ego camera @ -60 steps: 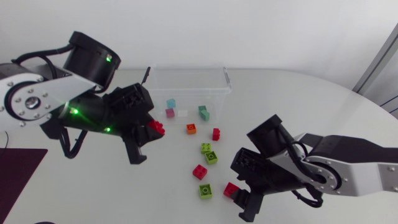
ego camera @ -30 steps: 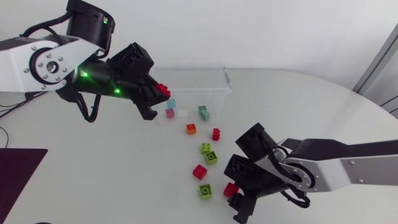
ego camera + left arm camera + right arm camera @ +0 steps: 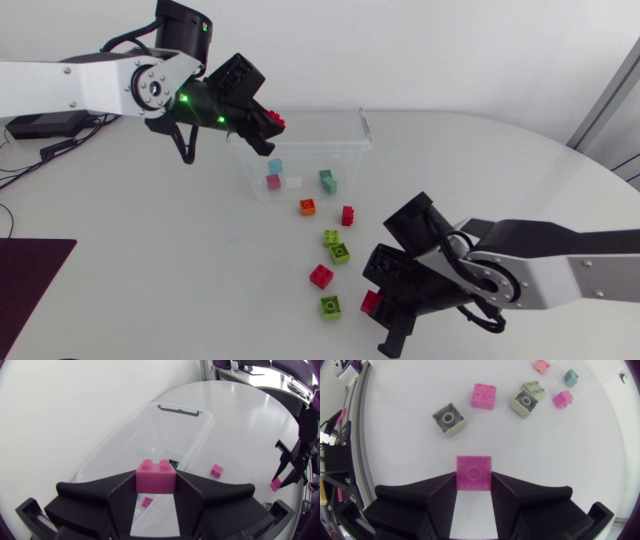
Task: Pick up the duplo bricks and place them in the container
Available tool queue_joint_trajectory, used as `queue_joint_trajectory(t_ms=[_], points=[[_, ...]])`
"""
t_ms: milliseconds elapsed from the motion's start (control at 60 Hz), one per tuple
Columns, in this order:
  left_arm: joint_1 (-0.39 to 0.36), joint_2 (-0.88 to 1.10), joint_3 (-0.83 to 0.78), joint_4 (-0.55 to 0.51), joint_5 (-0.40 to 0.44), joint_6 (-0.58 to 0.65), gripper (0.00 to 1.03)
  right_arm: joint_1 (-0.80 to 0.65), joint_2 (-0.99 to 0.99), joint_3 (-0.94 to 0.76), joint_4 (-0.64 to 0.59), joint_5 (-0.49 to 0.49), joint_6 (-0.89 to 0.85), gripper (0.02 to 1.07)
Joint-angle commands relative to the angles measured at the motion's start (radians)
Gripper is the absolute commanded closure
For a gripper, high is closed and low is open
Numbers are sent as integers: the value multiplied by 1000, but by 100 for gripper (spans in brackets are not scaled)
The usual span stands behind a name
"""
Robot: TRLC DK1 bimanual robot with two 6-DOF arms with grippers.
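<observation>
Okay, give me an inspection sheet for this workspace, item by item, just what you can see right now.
Surface: white table, no spills seen.
Job's things: clear container holds a few small bricks; six loose bricks lie on the table between it and the right arm.
Clutter: dark mat at the table's near-left side.
Grippers: left gripper, jaws shut on red brick above the container; right gripper, jaws shut on other red brick low at the table.
Cables: black cable loop hanging from the left arm.
Surroundings: black box with cables at the table's far-left edge; desks beyond the table.
</observation>
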Motion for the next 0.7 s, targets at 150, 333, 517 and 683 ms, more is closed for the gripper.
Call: queue_joint_trajectory(t_ms=[150, 333, 517, 683], points=[[52, 150, 163, 11, 7, -57, 20, -23, -112, 76, -98, 10, -18, 92], [53, 152, 148, 20, 2, -47, 5, -81, -152, 168, -160, 10, -46, 92], [59, 26, 65, 31, 4, -54, 5, -148, -142, 299, -189, 5, -67, 92], [36, -132, -76, 20, 24, -9, 5, -196, -79, 401, -164, -13, -67, 92]])
